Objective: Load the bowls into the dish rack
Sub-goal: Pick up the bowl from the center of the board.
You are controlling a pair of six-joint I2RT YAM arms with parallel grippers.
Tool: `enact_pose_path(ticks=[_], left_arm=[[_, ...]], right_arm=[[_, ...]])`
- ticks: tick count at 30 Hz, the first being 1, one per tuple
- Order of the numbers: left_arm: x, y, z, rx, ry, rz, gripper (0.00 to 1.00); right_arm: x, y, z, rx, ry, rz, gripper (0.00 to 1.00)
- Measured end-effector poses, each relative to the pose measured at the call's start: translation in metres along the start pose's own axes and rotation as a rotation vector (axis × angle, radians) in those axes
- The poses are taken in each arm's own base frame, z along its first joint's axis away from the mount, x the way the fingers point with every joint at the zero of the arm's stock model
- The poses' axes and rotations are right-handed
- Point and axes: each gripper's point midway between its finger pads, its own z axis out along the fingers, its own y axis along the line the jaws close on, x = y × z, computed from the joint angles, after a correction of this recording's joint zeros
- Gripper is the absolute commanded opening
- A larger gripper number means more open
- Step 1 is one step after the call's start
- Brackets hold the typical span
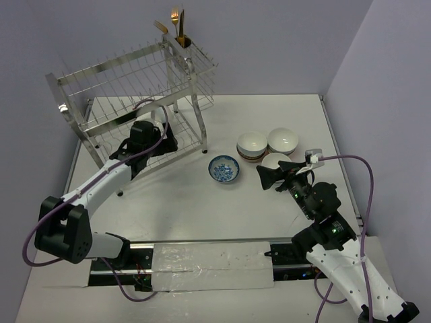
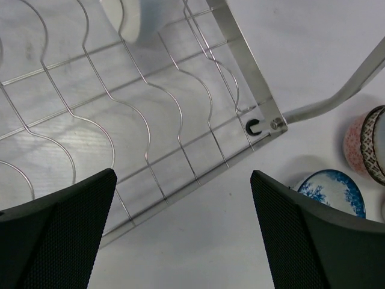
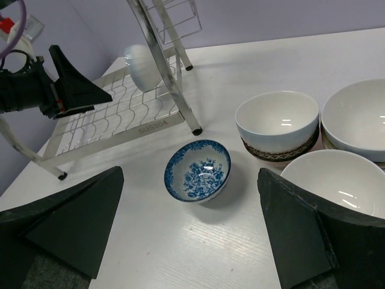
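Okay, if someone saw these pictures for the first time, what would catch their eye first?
Probably the tall silver dish rack at back left, gold cutlery in its corner cup, one white bowl on its lower shelf. Then the blue-patterned bowl alone mid-table, left of a cluster of white bowls. The left gripper and right gripper both stand open.

The silver wire dish rack [image 1: 135,87] stands far left on the white table [image 1: 202,208], with gold utensils [image 1: 176,23] in its corner cup. The left gripper [image 1: 161,140] reaches into the lower tier. A blue-patterned bowl [image 1: 223,168] sits right of the rack. Three white bowls [image 1: 252,141] cluster beyond it, with the right gripper [image 1: 275,173] at the nearest one.
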Motion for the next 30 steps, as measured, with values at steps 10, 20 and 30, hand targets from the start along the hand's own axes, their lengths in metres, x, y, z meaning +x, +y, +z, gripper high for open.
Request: enact_pose_path(ticks=[10,20,30], left_arm=[[0.038,0.008,0.005,-0.029,0.133,-0.060,0.99],[0.066,0.016,0.007,-0.059,0.239,-0.074,0.99],[0.081,-0.029,-0.023,0.040,0.272,0.075,0.99]], right_arm=[[-0.002,0.004,0.000,-0.023,-0.007,-0.001,1.00],[-0.005,0.006,-0.002,-0.033,-0.017,0.000,1.00],[-0.005,0.006,-0.002,-0.033,-0.020,0.000,1.00]])
